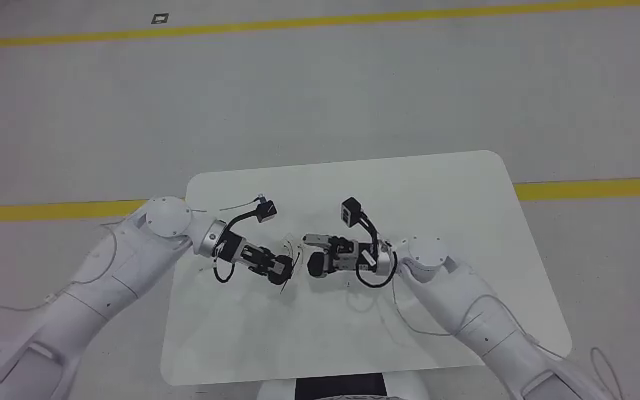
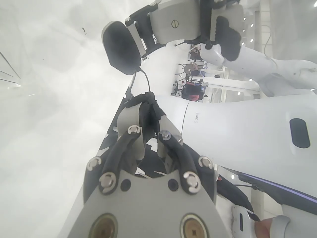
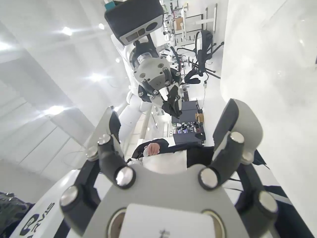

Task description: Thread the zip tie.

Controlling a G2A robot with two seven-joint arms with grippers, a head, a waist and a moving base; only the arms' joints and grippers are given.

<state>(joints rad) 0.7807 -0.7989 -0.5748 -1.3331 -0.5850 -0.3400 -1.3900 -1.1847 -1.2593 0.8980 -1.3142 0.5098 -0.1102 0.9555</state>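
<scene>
left gripper (image 2: pixel 148 102) pinched shut on zip tie (image 2: pixel 147 82), right gripper (image 3: pixel 172 115) wide open, empty; centre the free tail between its pads (image 3: pixel 223 122) before closing, slow

A white table (image 1: pixel 440 190) with round corners stands on a grey floor (image 1: pixel 320 90) with yellow lines (image 1: pixel 300 22). Two white arms meet over the middle of the table. The left pincer (image 1: pixel 281 266) and the right pincer (image 1: pixel 314 263) face each other, very close. A thin zip tie (image 1: pixel 290 284) sticks out at the left pincer.
</scene>
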